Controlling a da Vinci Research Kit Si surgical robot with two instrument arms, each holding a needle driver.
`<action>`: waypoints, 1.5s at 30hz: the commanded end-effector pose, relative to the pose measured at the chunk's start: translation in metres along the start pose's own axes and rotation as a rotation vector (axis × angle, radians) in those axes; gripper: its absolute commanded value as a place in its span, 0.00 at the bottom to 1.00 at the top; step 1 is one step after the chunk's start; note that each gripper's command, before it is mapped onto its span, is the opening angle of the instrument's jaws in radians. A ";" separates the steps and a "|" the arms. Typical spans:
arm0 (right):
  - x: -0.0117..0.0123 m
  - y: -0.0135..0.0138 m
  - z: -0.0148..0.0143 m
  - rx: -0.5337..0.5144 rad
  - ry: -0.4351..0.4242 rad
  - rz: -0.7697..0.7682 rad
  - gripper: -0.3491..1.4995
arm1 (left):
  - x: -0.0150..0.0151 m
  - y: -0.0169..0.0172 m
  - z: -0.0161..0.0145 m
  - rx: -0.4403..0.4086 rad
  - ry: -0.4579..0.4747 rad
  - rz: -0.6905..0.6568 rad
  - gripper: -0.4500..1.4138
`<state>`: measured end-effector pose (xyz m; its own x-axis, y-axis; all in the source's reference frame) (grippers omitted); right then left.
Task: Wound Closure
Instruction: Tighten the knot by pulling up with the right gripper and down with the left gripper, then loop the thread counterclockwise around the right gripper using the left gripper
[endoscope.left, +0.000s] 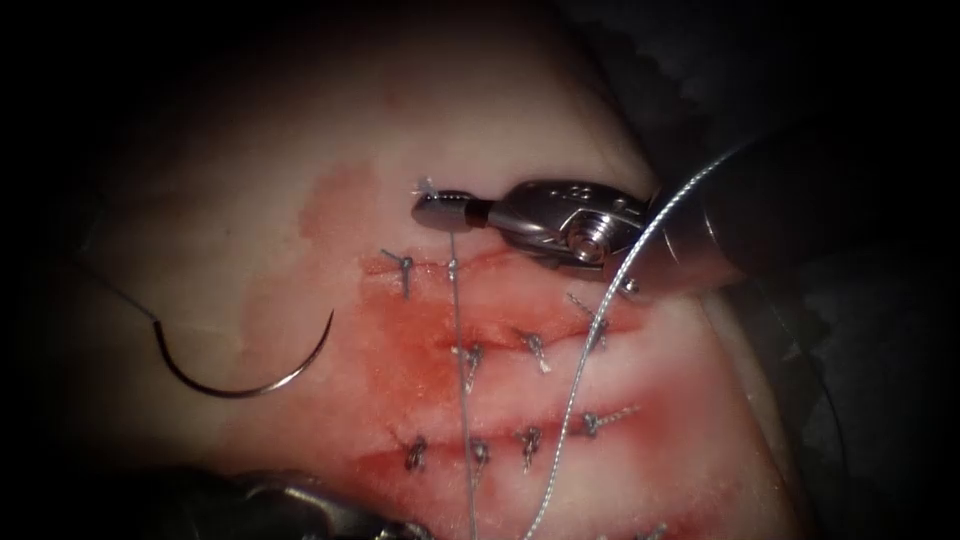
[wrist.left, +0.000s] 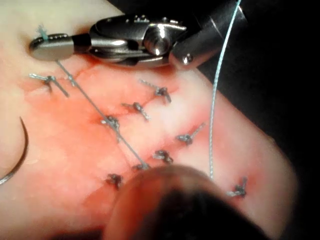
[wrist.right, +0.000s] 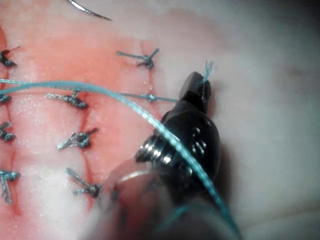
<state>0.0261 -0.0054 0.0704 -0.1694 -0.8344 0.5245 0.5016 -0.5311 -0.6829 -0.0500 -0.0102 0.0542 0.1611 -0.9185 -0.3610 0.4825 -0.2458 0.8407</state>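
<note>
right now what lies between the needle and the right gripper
In the endoscope view, only tissue with a patch of red fluid lies between the loose needle and the right gripper, shut on thread.

Your needle (endoscope.left: 245, 385) lies loose on the tissue (endoscope.left: 250, 200), left of the cut (endoscope.left: 470, 350); your thread (endoscope.left: 458, 300) runs taut down over it.

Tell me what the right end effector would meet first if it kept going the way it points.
Probably nothing: the right end effector, shut on a thread end, points left over bare tissue, above the needle. Depth unclear.
</note>
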 end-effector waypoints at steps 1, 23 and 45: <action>0.0002 0.0001 0.0009 0.000 0.001 0.000 0.00 | -0.0005 0.0000 0.0007 0.002 0.002 -0.001 0.00; 0.0002 -0.0003 0.0007 0.010 -0.013 0.008 0.00 | -0.0017 -0.0013 -0.0001 0.006 -0.009 0.019 0.00; -0.0051 0.0066 -0.0055 -0.177 -0.278 -0.181 0.57 | -0.0184 -0.0080 -0.0107 0.457 -0.598 0.168 0.00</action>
<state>0.0247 -0.0051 0.0599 0.0047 -0.6645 0.7472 0.3115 -0.7091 -0.6326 -0.0467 0.0116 0.0496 -0.3589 -0.9322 -0.0458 0.0686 -0.0753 0.9948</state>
